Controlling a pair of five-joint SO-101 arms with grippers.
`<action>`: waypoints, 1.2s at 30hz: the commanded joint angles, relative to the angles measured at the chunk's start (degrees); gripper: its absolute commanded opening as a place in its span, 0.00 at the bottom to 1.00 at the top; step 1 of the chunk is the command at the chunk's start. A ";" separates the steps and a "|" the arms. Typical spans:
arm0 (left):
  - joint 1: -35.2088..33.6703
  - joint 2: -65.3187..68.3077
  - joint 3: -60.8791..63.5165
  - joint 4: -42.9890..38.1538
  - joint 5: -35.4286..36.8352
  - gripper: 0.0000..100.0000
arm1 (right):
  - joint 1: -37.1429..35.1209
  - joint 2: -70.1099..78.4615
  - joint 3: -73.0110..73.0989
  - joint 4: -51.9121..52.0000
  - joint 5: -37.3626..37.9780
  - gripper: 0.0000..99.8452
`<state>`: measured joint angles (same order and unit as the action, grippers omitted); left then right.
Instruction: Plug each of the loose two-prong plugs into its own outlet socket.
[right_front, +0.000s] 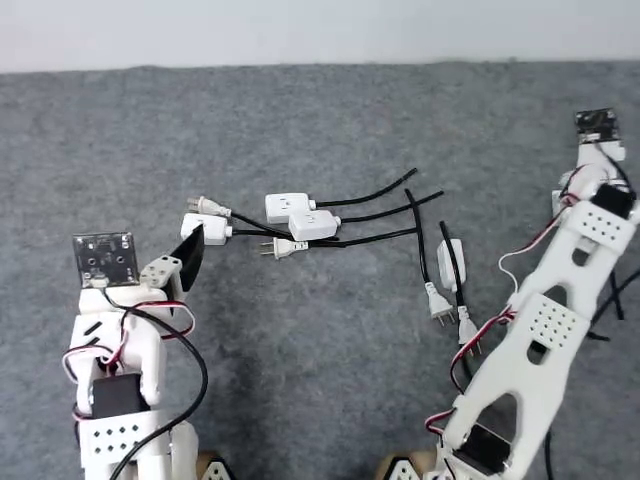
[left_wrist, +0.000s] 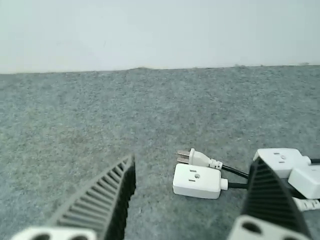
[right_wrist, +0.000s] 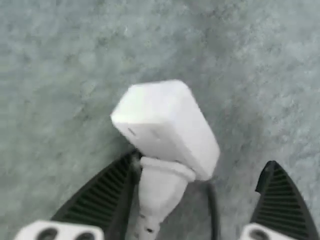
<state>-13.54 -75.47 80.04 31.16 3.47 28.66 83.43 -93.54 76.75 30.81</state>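
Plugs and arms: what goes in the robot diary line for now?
left gripper open, facing socket and loose plug | right gripper open at second socket

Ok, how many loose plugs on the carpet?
4 plugs: one far left, one below the middle sockets, two side by side beside the right arm. It may hide more.

White arms (right_front: 550, 330), black ribbed fingers (left_wrist: 107, 195), red and black cables (right_front: 204, 380)

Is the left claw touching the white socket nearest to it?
Apart. The left wrist view shows carpet between the socket and each finger of the left gripper.
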 joint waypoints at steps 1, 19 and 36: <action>0.88 0.00 -0.75 -1.58 -1.32 0.35 | -2.86 -10.24 -2.73 8.48 -2.46 0.34; 0.97 0.00 -0.75 -1.49 -1.23 0.35 | -17.27 -26.68 4.04 26.51 -8.26 0.34; 1.05 0.00 -0.75 -1.49 -1.32 0.35 | -24.92 -35.12 12.84 26.51 -13.01 0.34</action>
<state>-13.10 -75.47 80.04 31.16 2.59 5.45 55.91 -80.44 100.66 18.86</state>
